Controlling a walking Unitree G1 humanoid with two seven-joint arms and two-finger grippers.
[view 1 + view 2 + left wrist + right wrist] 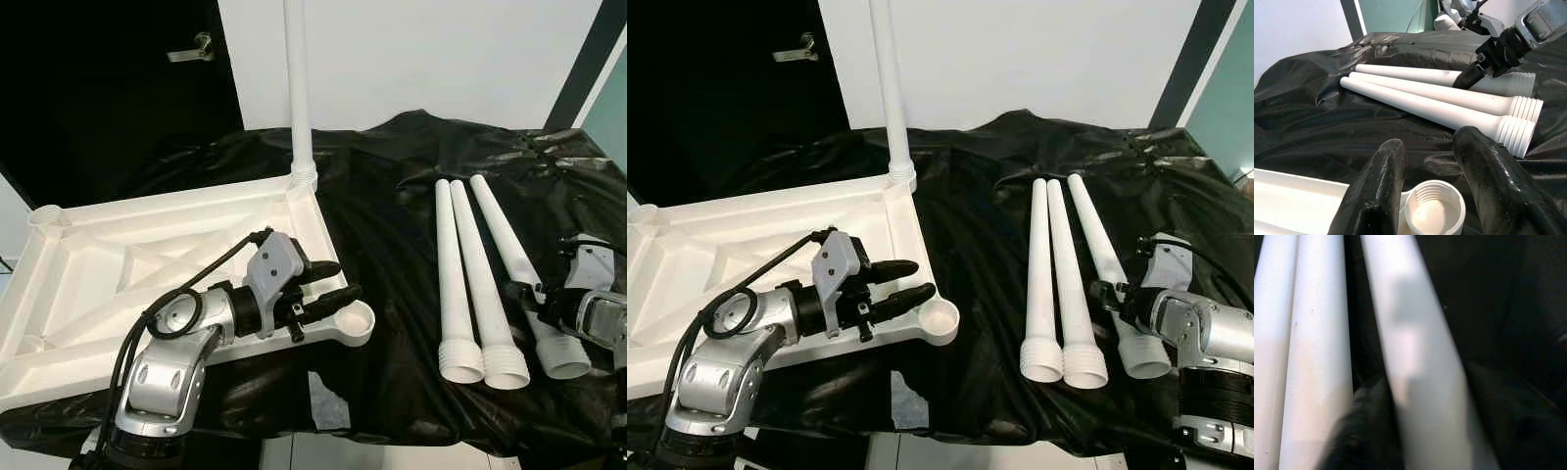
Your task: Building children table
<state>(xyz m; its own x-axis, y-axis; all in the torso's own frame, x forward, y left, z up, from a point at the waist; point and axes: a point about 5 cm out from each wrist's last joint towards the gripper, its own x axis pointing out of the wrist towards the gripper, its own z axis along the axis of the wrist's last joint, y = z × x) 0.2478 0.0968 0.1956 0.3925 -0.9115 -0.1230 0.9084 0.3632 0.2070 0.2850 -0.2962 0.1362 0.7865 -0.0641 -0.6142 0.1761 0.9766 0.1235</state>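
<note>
The upturned white tabletop (147, 245) is lying on black sheeting (392, 294), one leg (299, 88) already standing in its far corner. The left gripper (333, 284) is being held open over the near corner socket (355, 323). The rightmost of three loose legs (509, 264) is being clasped by the right gripper (529, 299)

My bench (392, 284) is draped in a crinkled black sheet (392, 352). On its left lies the white tabletop (108, 264), upside down, ribs showing, with one leg (299, 88) standing upright in its far corner socket. To the right, three loose white legs (475, 284) lie side by side on the sheet, threaded ends toward me.
</note>
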